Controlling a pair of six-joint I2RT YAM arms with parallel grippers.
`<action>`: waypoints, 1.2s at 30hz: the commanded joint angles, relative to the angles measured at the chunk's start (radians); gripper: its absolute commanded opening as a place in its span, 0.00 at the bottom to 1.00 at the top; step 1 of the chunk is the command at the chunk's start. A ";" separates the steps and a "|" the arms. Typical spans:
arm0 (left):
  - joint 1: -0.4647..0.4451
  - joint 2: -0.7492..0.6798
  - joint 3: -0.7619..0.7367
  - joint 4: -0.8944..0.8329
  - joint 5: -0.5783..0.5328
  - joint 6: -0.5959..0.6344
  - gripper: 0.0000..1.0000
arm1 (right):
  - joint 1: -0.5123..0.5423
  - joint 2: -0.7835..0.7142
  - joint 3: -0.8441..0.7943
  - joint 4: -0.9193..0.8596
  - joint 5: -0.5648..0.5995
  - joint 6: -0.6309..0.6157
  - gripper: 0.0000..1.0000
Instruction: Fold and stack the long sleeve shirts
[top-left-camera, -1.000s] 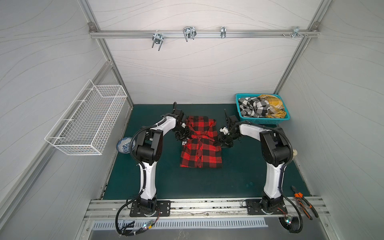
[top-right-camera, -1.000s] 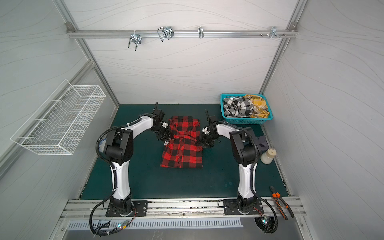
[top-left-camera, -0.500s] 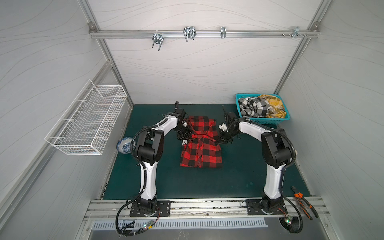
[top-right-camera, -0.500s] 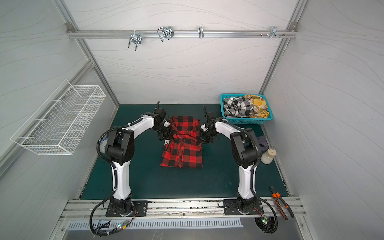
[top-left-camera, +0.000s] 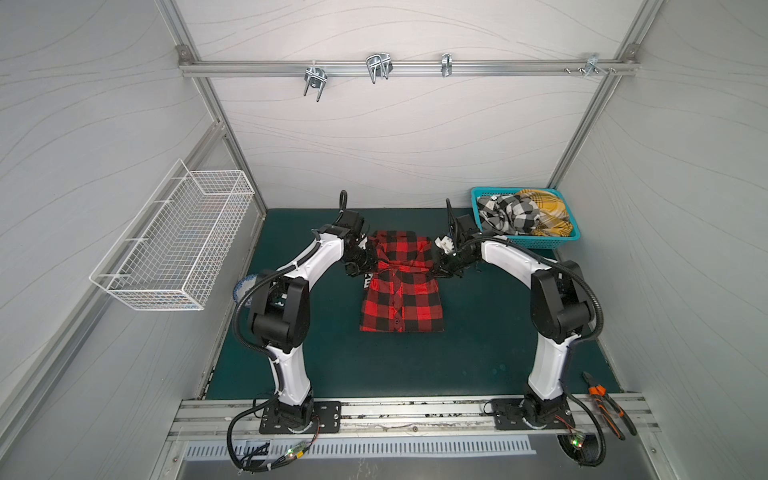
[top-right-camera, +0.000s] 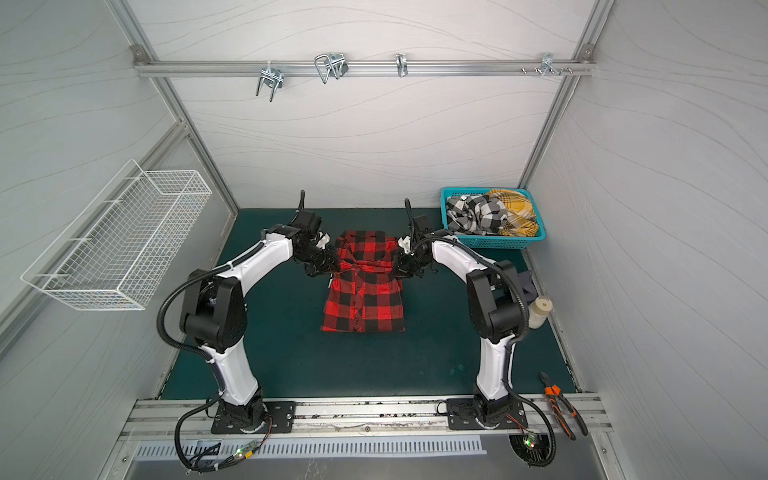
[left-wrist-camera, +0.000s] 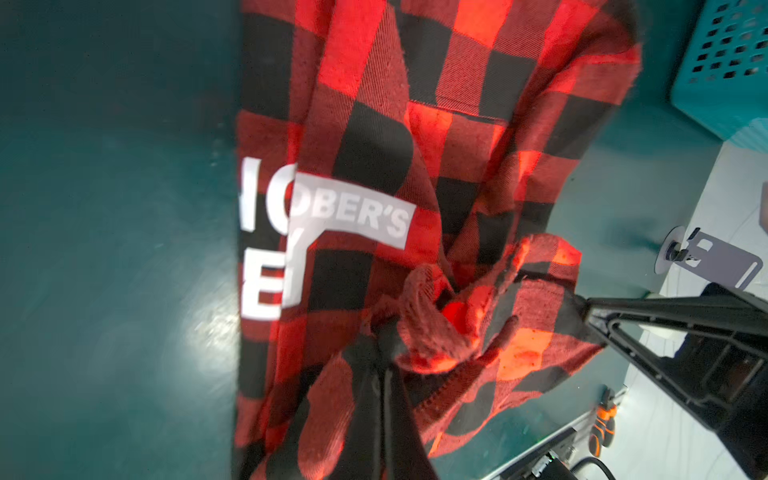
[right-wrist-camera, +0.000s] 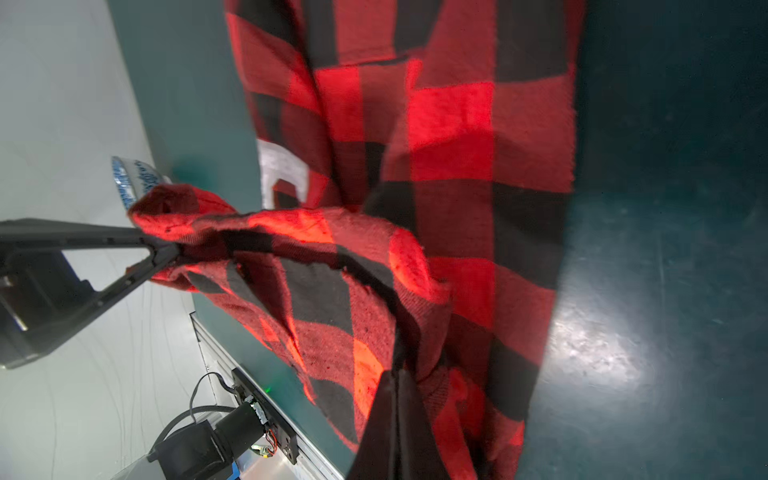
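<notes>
A red-and-black checked shirt (top-left-camera: 401, 299) (top-right-camera: 363, 303) with white block letters (left-wrist-camera: 266, 232) lies partly folded mid-table. My left gripper (top-left-camera: 371, 266) (left-wrist-camera: 384, 345) is shut on its left edge. My right gripper (top-left-camera: 436, 268) (right-wrist-camera: 397, 370) is shut on its right edge, level with the left one. Between them the cloth is gathered into a raised band. Each wrist view also shows the other gripper pinching fabric. A black-and-white checked shirt (top-left-camera: 507, 212) and a mustard plaid shirt (top-left-camera: 544, 208) lie crumpled in the teal basket (top-left-camera: 536, 240).
The teal basket stands at the back right corner, close behind my right arm. A white wire basket (top-left-camera: 174, 245) hangs on the left wall. A blue-and-white bowl (top-left-camera: 243, 286) sits at the left table edge, pliers (top-left-camera: 606, 399) at the front right, a bottle (top-right-camera: 540, 311) at the right edge.
Both grippers went from partly open to shut on the red shirt's side edges. The fabric between them was already gathered into a band.
</notes>
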 joint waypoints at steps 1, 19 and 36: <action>0.012 0.037 -0.010 0.076 -0.062 -0.003 0.00 | 0.006 0.046 0.033 0.014 -0.006 -0.003 0.00; 0.021 0.038 0.217 -0.159 -0.334 -0.084 0.47 | -0.029 0.010 0.148 -0.139 0.153 -0.034 0.62; -0.049 0.316 0.219 -0.023 -0.082 -0.106 0.06 | 0.043 0.184 0.052 -0.034 0.101 0.013 0.06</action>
